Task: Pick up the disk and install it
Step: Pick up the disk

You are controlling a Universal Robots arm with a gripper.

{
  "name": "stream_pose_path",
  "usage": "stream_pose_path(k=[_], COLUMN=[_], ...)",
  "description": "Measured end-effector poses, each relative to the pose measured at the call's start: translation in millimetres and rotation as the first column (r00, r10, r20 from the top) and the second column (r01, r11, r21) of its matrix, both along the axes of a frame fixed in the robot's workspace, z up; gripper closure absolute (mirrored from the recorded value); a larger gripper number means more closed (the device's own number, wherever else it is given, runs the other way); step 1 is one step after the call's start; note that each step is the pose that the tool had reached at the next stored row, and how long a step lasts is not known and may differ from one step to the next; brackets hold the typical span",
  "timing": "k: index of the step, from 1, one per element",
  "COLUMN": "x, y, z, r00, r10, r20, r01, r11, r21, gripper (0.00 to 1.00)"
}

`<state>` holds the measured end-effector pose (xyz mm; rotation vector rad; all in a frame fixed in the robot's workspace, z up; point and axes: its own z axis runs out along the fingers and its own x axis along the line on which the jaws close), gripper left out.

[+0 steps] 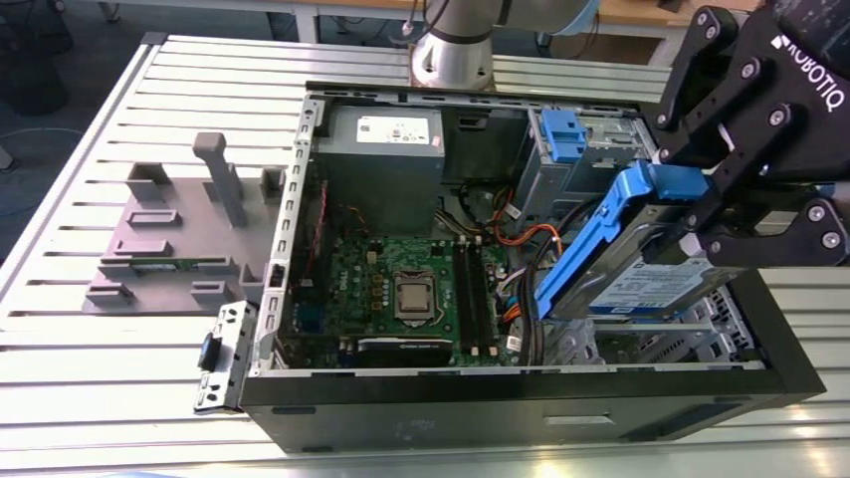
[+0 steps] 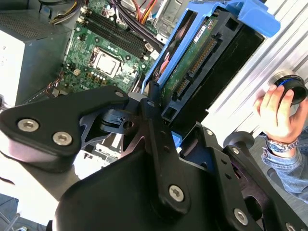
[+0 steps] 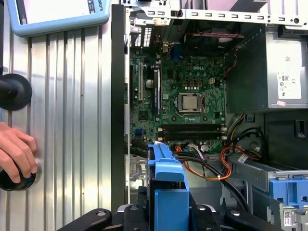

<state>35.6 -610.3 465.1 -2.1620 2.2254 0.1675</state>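
The gripper (image 1: pixel 711 214) is clamping the disk (image 1: pixel 638 264) and holding it in the air above the open computer case (image 1: pixel 531 403), at the exterior view's right. The disk is not lying flat: it is tilting steeply, its long axis running from the blue bracket end up high down towards the middle of the case. In the second wrist view the fingers (image 2: pixel 154 125) are pressing on the two sides of the disk (image 2: pixel 192 62), with the connector edge and green board turned to the camera.

Directly under the disk, the drive cage (image 1: pixel 624 344) with its bare metal rails is sitting at the near right of the case, so the disk is hanging just above the place it looks meant for, but is not yet seated. The motherboard (image 1: pixel 405 284) is lying to the exterior view's left of it, and the power supply (image 1: pixel 385 149) is far beyond. A second blue bracket (image 1: pixel 563 134) is already sitting in the far right bay.

A person's hand (image 2: pixel 279 113) is resting on a round knob on the table, well apart from the case.
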Motion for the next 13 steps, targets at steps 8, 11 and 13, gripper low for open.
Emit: stream_pose_path(k=[8,11,13], x=[5.0,6.5,7.4], y=[0.0,0.0,0.0], z=[-0.1,-0.2,-0.3], r00=[1.0000,1.0000,1.0000], r10=[0.000,0.000,0.000], r20=[0.0000,0.0000,0.0000], r01=[0.000,0.000,0.000], r11=[1.0000,1.0000,1.0000], r21=[0.0000,0.0000,0.0001], gripper=[0.63,0.63,0.63])
